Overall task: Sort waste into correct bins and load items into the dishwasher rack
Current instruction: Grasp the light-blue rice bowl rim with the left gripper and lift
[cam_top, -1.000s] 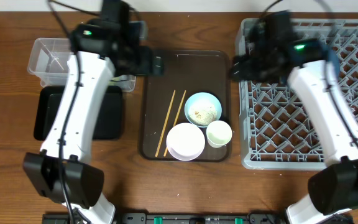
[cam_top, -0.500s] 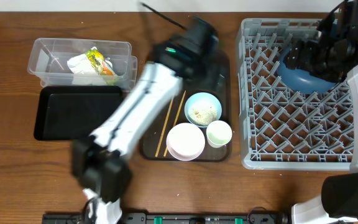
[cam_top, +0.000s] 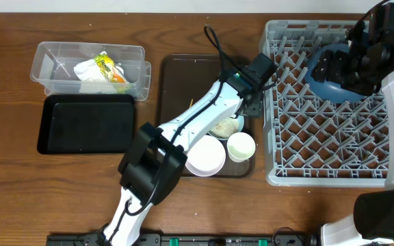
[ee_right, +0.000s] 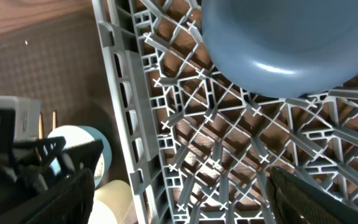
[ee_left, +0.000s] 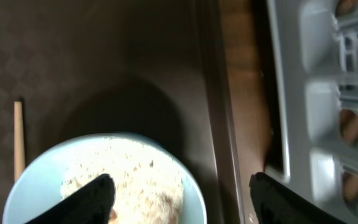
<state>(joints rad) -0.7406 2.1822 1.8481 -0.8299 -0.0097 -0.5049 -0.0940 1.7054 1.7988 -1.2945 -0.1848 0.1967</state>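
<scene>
My left gripper (cam_top: 243,109) is open just over the light blue bowl (cam_top: 226,124), which holds white rice scraps (ee_left: 135,180). In the left wrist view one finger of the gripper (ee_left: 182,196) is over the rice and the other is by the tray rim. My right gripper (cam_top: 358,65) is open and empty above the grey dishwasher rack (cam_top: 320,154). The dark blue plate (cam_top: 325,85) leans in the rack and also shows in the right wrist view (ee_right: 278,43). The napkin (cam_top: 89,72) and wrapper (cam_top: 108,67) lie in the clear tub (cam_top: 46,61). The black tray (cam_top: 87,124) holds nothing.
The dark brown serving tray (cam_top: 183,75) carries the white bowl (cam_top: 204,156), the pale green cup (cam_top: 241,146) and the chopsticks (ee_left: 18,143), which my left arm mostly hides from overhead. The rack wall (ee_left: 303,93) stands close to the right of the bowl.
My left arm swung from the clear tub across to the light blue bowl, leaving napkin and wrapper in the tub. My right arm moved right over the rack, where the plate now rests.
</scene>
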